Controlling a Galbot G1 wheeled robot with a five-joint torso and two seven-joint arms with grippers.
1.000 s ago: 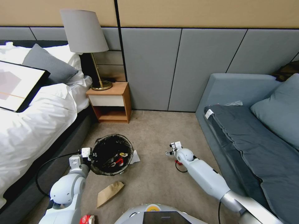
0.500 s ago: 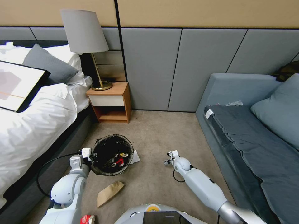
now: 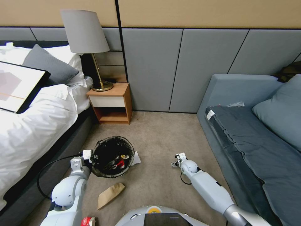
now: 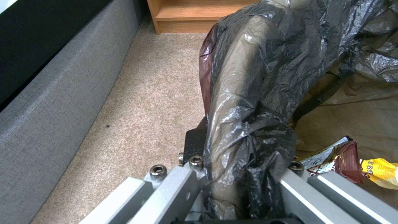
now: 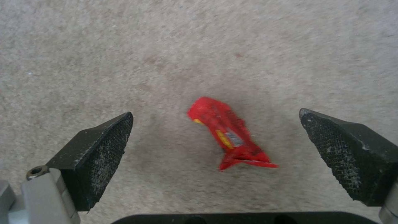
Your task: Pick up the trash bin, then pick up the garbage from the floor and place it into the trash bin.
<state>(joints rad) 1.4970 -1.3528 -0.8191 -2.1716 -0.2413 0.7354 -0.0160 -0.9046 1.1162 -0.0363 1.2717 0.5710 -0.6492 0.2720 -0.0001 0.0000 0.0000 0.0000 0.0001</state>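
Note:
The trash bin [image 3: 108, 150], round with a black bag liner [image 4: 257, 93], is by the bed. My left gripper [image 3: 86, 156] is shut on its near-left rim, the liner pinched between the fingers [image 4: 188, 169]. Red, white and yellow garbage [image 3: 120, 161] lies inside the bin, where snack packets [image 4: 338, 155] show. My right gripper [image 3: 176, 160] hangs open over the carpet, right of the bin. A crumpled red wrapper [image 5: 226, 133] lies on the floor below, between its two pads [image 5: 97, 152]. A flat brown paper bag [image 3: 110, 194] and a white scrap [image 3: 136, 159] lie by the bin.
The bed [image 3: 34, 125] runs along the left and a grey sofa [image 3: 250, 138] along the right, with open carpet between. A wooden nightstand [image 3: 110, 103] with a lamp [image 3: 86, 40] stands at the back wall. Another red-and-white wrapper [image 3: 87, 221] lies by my base.
My right gripper has come down toward the floor, then shifted a little to the right. The left arm and the bin have not moved.

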